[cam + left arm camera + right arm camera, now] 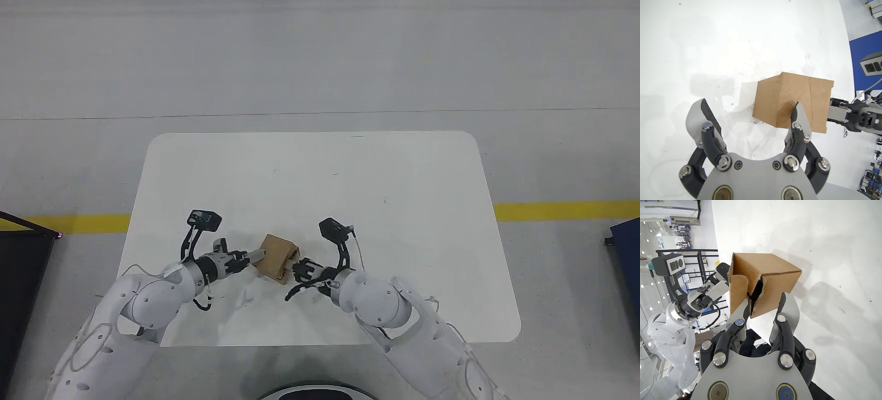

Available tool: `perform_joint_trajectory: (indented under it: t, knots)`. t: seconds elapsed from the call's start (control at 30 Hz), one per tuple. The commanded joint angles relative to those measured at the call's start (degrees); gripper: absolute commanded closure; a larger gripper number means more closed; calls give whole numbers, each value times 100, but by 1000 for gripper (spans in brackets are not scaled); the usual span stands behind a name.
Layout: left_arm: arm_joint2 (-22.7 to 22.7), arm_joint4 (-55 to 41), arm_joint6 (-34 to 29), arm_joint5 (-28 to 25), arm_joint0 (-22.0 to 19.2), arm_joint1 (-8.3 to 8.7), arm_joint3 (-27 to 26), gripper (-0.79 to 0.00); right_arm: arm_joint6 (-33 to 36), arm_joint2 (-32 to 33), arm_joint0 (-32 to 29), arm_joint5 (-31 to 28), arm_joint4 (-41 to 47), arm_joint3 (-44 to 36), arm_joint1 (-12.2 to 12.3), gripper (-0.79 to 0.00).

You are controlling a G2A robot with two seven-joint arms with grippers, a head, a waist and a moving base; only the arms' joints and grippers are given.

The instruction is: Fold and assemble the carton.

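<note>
**Box made, one end left to shut**

The carton (275, 257) already has its box shape, with flat brown sides. One end is not closed. In the right wrist view a flap (738, 292) stands up there, and a dark gap (755, 292) shows beside it. The flap edges look ragged. Tucking that end shut looks like the job that is left. Nothing can be seen inside the carton, because the gap is too dark.

The carton is near the front of the white table (400, 180), between the two grippers. The right gripper (764, 302) is at the open end. Its fingers are apart, with the low corner of the end between them. The left gripper (750, 103) is on the other side. Its fingers are wide apart, with one fingertip (796, 111) right by the carton's side.
</note>
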Motion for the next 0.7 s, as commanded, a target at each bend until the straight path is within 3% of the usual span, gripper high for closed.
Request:
perform_joint_trajectory:
  t: [0.0,0.67]
  knots:
    - [2,6,-6,-9,-4,0,5,-785,-34,-46,33,139,-40,2,-13,-292]
    - [137,294,6,27,-46,-15,47,-785,-253,-128,-94,840,-346,-210,-36,-299]
